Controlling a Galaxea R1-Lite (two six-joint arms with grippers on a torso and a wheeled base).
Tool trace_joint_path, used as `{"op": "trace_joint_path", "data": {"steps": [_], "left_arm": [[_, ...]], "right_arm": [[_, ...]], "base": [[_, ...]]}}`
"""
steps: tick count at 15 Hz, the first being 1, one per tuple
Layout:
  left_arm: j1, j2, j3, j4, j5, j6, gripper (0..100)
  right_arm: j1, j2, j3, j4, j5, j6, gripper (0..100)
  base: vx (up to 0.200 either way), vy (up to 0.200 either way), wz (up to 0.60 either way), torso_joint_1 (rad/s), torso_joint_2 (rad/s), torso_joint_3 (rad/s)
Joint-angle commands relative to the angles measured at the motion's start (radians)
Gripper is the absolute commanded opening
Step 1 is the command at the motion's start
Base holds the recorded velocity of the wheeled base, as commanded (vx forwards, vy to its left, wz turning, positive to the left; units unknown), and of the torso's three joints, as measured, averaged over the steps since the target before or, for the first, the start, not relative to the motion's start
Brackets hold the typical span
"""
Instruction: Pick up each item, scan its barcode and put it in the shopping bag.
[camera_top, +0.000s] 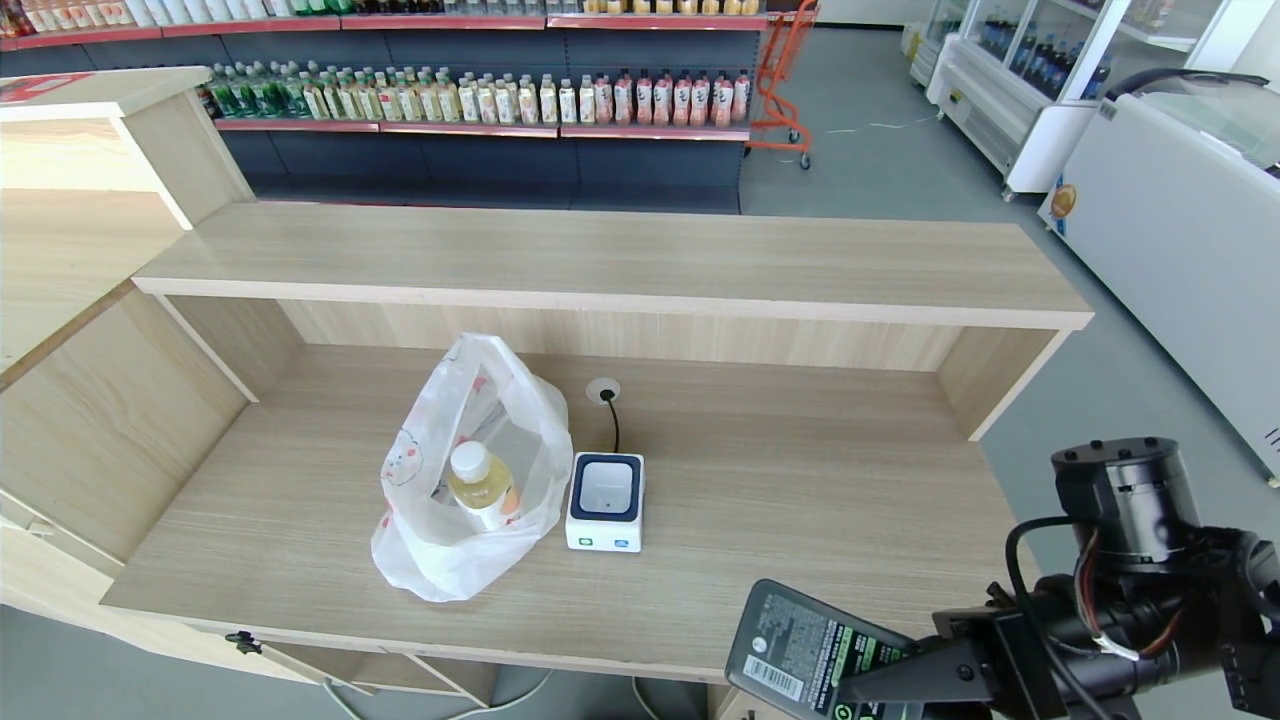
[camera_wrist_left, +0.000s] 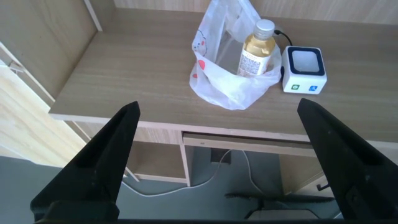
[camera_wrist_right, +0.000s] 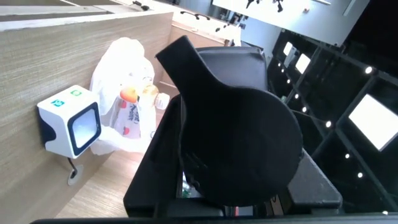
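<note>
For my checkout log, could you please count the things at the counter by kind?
Bottle: 2
Bag: 1
Scanner: 1
Total: 4

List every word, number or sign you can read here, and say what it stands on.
No text can be read in these views.
On the dark bottle in the right gripper: a barcode and white print, too small to read.
On the bottle in the shopping bag: label print, blurred.
On the scanner: one green icon and one blue icon, no words.
</note>
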Motion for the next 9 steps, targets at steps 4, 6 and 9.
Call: {"op": "trace_joint_path", "data": {"steps": [4, 6, 9], "left_arm": [[0.0, 0.0, 0.0, 0.0, 0.0, 0.0, 100], [0.0, 0.0, 0.0, 0.0, 0.0, 0.0, 100], [0.0, 0.0, 0.0, 0.0, 0.0, 0.0, 100]], "right_arm": [[-0.176, -0.147, 0.043, 0.083, -0.047, 0.03, 0], [-0.211, -0.184, 0.038, 0.156, -0.047, 0.305, 0], [-0.428, -0.314, 0.0, 0.096, -0.145, 0.785, 0]], "base": [[0.0, 0.0, 0.0, 0.0, 0.0, 0.0], [0.0, 0.0, 0.0, 0.0, 0.0, 0.0], [0.0, 0.0, 0.0, 0.0, 0.0, 0.0]]}}
